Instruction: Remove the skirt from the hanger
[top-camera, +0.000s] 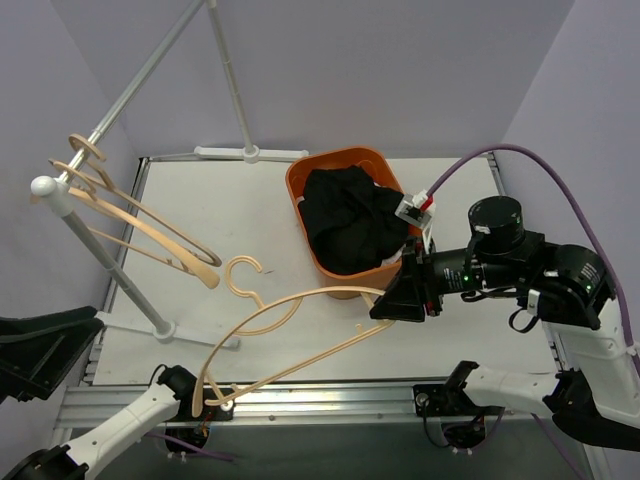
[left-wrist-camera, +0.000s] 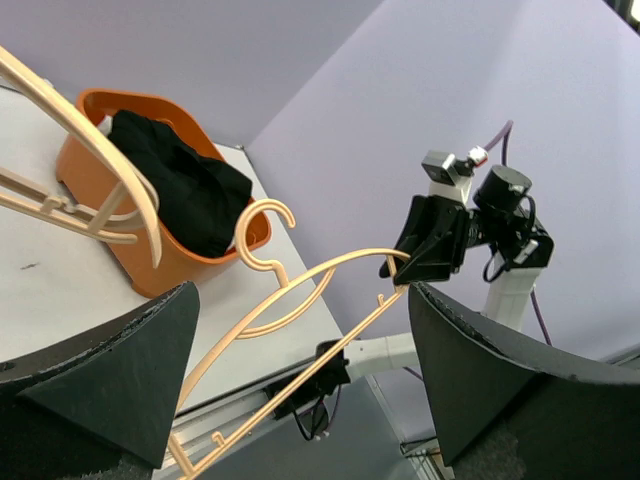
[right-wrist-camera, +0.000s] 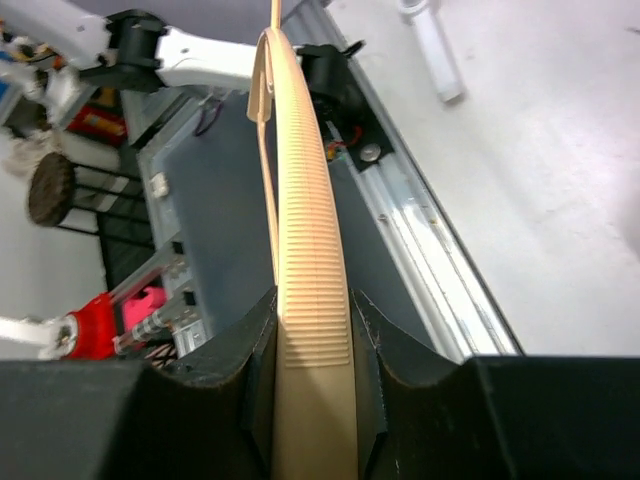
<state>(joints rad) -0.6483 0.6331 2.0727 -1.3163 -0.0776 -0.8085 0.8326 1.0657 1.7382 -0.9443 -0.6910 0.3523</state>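
The skirt (top-camera: 350, 220), a crumpled heap of soft black fabric, lies off the hanger and inside an orange plastic tub (top-camera: 300, 205) with rounded corners, at about 1 o'clock on the white worktop (top-camera: 200, 200). It fills most of the tub and reaches up to the rim on the right side.

Just below the tub, towards 6 o'clock, the bare hanger (right-wrist-camera: 310, 200) is held in the air. It is peach-coloured plastic with a curled hook, a long curved shoulder and a thin straight lower bar. The shoulder's top face is finely ribbed. The right pincer (top-camera: 392, 303) is clenched on the end of that ribbed shoulder, with a black finger pressed against each side.

The left pincer (left-wrist-camera: 302, 290) sits at about 8 o'clock, its two broad black fingers spread wide and grasping nothing.

At 10 o'clock, more peach hangers (top-camera: 140, 225) hang from the slanted metal rail (top-camera: 120, 105) of a garment stand.
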